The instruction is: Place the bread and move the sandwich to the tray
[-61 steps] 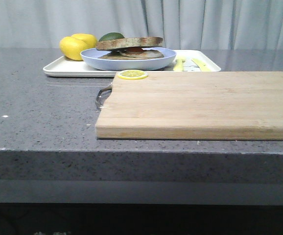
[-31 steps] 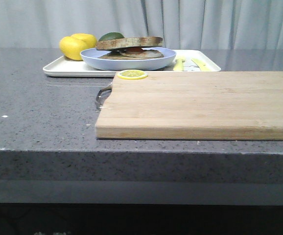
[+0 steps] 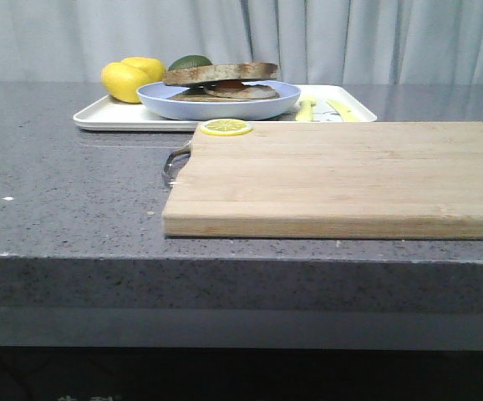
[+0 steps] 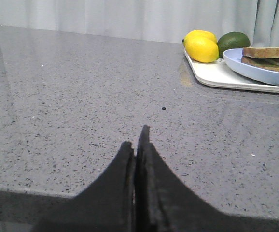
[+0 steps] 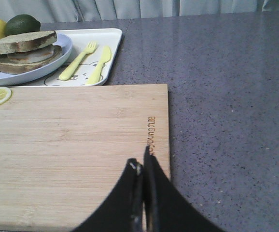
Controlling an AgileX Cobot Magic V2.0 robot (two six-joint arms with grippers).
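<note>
The sandwich [image 3: 221, 79] sits on a round light blue plate [image 3: 183, 107] that stands on the white tray [image 3: 108, 117] at the back of the counter. A brown-crusted slice of bread [image 5: 21, 41] lies tilted on top of the fried egg filling and the lower slice. The plate [image 4: 255, 70] and tray [image 4: 212, 75] also show in the left wrist view. My left gripper [image 4: 135, 137] is shut and empty, low over bare counter, well short of the tray. My right gripper [image 5: 142, 164] is shut and empty over the wooden board's right edge. Neither gripper shows in the front view.
A wooden cutting board [image 3: 342, 171] with a metal handle [image 3: 173, 163] lies in front of the tray, a lemon slice [image 3: 226, 127] on its far left corner. Two lemons [image 3: 124, 81] and a green fruit [image 3: 190, 62] sit on the tray, as do a yellow fork [image 5: 79, 60] and knife [image 5: 101, 63].
</note>
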